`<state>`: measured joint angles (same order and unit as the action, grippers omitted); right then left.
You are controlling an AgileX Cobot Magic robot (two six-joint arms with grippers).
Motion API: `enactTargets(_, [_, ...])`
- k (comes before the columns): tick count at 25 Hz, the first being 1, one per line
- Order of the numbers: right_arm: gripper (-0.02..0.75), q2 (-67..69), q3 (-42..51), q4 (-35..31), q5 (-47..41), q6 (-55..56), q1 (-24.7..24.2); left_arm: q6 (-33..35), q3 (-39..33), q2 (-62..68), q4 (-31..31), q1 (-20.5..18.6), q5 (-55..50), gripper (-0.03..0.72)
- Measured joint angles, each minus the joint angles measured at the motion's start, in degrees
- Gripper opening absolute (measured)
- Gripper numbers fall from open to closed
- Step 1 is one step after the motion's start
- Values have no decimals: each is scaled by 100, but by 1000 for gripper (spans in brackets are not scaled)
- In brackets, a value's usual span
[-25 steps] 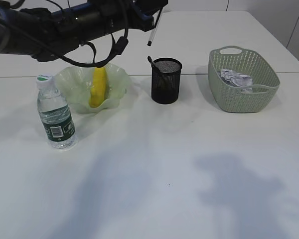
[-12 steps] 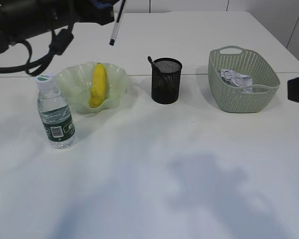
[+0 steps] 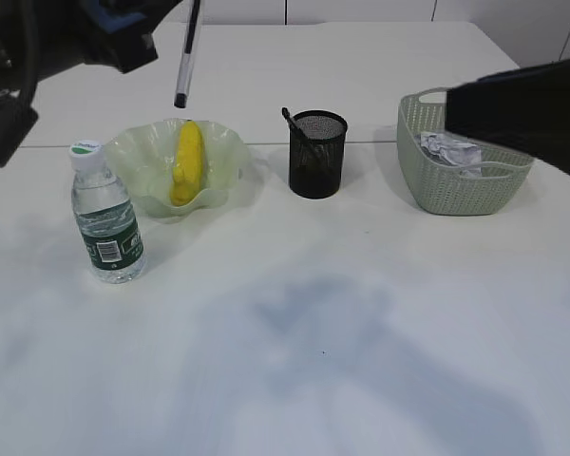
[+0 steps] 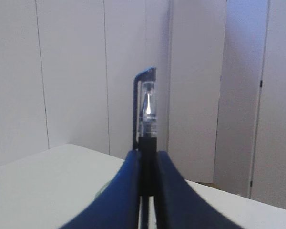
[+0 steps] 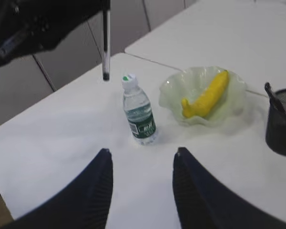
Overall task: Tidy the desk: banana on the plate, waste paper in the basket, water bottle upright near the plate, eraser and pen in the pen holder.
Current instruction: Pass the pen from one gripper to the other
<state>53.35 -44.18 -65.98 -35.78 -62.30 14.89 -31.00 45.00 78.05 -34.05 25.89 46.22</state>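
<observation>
While the left gripper (image 4: 144, 164) has its jaws pinched tight on the pen (image 3: 184, 57), the pen hangs nearly vertical, its long axis straight up and down, high above the table's front left. In the exterior view it sits above the plate (image 3: 223, 152) and to the left of the holder (image 3: 316, 154), so the drop calls for a carry to the right and away from the camera until the pen stands over the holder's open mouth, then a straight descent. A dark stick already leans in the holder; whether it is another pen I cannot tell. The right gripper (image 5: 142, 177) is empty, jaws about half open, hovering over the table with the bottle (image 5: 139, 110) ahead of it. The banana (image 3: 186, 161) lies on the plate, the bottle stands upright just beside it, and the paper (image 3: 448, 149) is in the basket (image 3: 456, 195). The eraser is not visible.
</observation>
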Motion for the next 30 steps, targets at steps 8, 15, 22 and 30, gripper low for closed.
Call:
enactTargets(8, [361,800,0,-3037,-128,-3200,0,22,-629,-425,315,144,323,22])
enactTargets(15, [365,1614,-273,-3604,-318,-4193,0,22,-898,-477,341,144,579,22])
enactTargets(22, [366,2159,-940,-3629,-654,-4447,162,22,-956,-477,331,144,592,20])
enactTargets(30, [366,2656,-1411,-3629,-593,-4772,976,22,-1170,-477,331,144,759,20])
